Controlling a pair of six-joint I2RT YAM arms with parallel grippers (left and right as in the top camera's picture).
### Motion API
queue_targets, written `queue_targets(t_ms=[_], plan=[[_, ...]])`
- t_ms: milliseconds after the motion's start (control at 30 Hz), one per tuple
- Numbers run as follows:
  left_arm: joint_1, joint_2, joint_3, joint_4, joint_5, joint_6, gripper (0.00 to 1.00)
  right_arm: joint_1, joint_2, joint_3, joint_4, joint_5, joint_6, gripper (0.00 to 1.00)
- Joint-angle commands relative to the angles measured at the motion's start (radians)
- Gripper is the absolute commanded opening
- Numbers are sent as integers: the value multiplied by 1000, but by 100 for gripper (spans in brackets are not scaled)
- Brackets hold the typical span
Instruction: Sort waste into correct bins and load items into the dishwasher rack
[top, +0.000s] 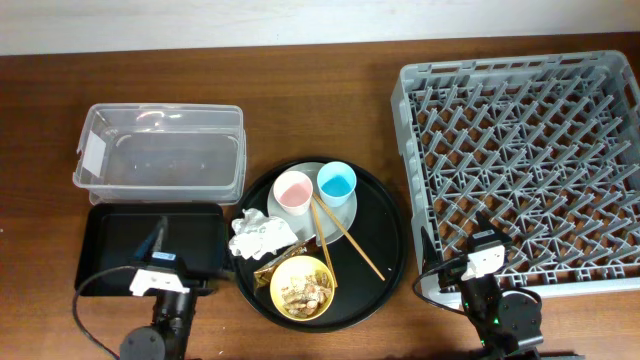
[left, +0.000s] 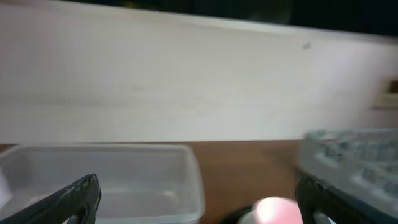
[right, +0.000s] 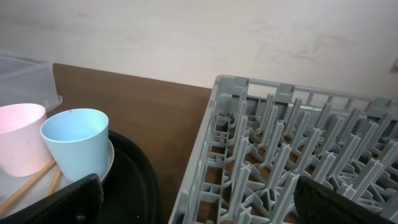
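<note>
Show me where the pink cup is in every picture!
Overhead: pink cup in the round black tray, left of the blue cup.
Left wrist: a pink blur at the bottom edge, right of centre.
Right wrist: far left.
Landmark: the dishwasher rack, right of it everywhere.

Even light, glare on clear box (top: 160, 152), left wrist view (all) blurred

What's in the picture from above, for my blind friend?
A round black tray holds a pink cup, blue cup, chopsticks, crumpled napkin and yellow bowl of scraps. A big grey rack sits to its right, a clear box and flat black tray to its left.
</note>
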Motion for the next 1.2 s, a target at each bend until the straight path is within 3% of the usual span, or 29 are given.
queue_targets(t_ms=[0, 167, 300, 333, 467, 667, 833, 933, 967, 1000, 1167], plan=[[3, 14, 159, -31, 230, -61, 99, 2, -10, -5, -5, 12, 8, 99], [3, 193, 544, -315, 296, -18, 99, 2, -10, -5, -5, 12, 8, 99], [3, 446, 878, -668, 339, 76, 99, 2, -10, -5, -5, 12, 8, 99], [3, 576, 1025, -828, 339, 78, 99, 2, -10, -5, -5, 12, 8, 99], [3, 780, 1207, -1015, 338, 77, 99, 2, -10, -5, -5, 12, 8, 99], [3, 952, 1228, -1024, 350, 78, 99, 2, -10, -5, -5, 12, 8, 99], [3, 1109, 1227, -1184, 338, 77, 99, 2, -10, -5, -5, 12, 8, 99], [-5, 1199, 1214, -1305, 229, 68, 89, 2, -10, -5, -5, 12, 8, 99], [-13, 1215, 1204, -1317, 183, 45, 75, 2, -10, -5, -5, 12, 8, 99], [-33, 1229, 1186, -1319, 125, 2, 70, 2, -10, -5, -5, 12, 8, 99], [-202, 1235, 1072, -1241, -101, -199, 78, 2, -10, -5, -5, 12, 8, 99]])
